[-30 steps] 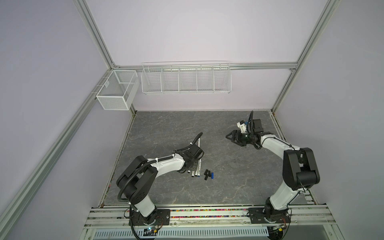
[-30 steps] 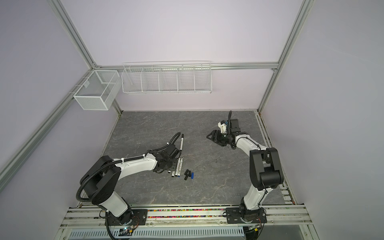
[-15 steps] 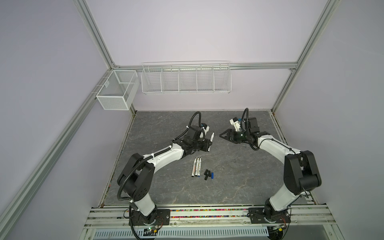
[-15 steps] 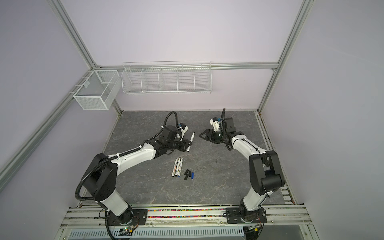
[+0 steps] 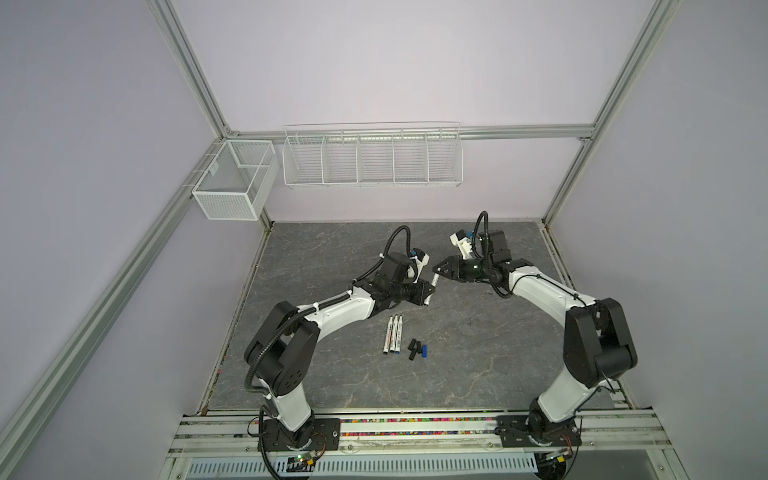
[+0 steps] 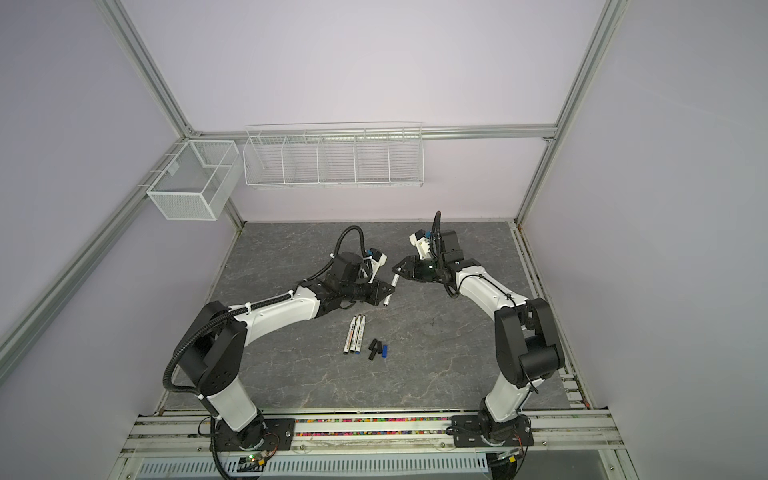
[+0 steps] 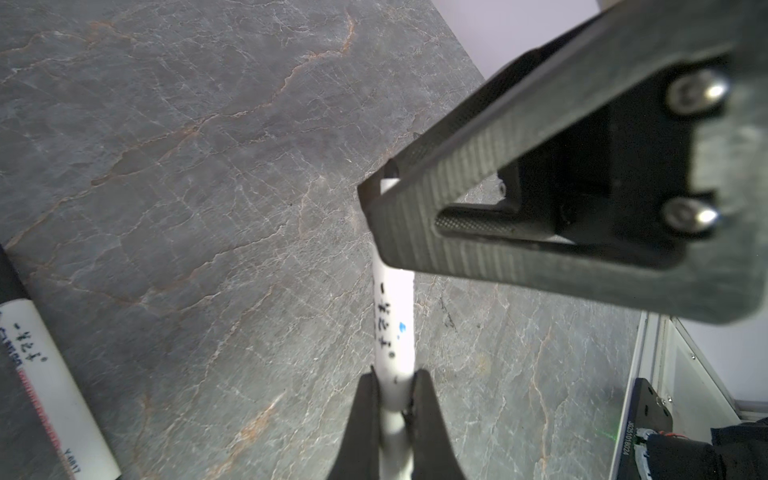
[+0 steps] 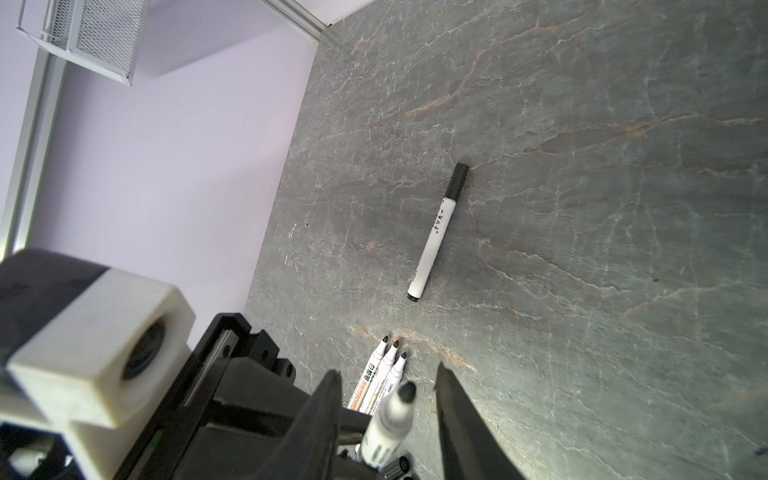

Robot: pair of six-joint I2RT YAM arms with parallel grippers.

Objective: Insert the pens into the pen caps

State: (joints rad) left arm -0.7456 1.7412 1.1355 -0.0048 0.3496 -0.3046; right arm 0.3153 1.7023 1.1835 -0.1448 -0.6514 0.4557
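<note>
Grey stone-look tabletop (image 5: 478, 340), both top views: three slim white marker pens (image 6: 355, 334), uncapped, lie side by side at mid-table. Just beside them lie four stubby loose plastic caps (image 5: 417, 349), three black and one blue.
Arms, both top views: the left gripper (image 5: 429, 293) and the right gripper (image 5: 435, 274) meet above the table, behind that row. A fourth pen (image 6: 395, 281) is raised between them.
Left wrist view: the left gripper is clamped tight on the fourth pen's white barrel, which carries black print. A ribbed black finger (image 7: 457, 216) of the right gripper crosses the pen's far end.
Right wrist view: the right gripper's jaws stand apart, one on each side of the fourth pen's black tip, with a gap showing either side. They carry no cap.
Finished item, right wrist view: one capped pen (image 8: 434, 237), white with a black cap seated, lies alone, apart from the row.
Progress, judged: one pen of five is done. Four pens and four caps remain. The raised pen looks mid-handover and still has no cap.
</note>
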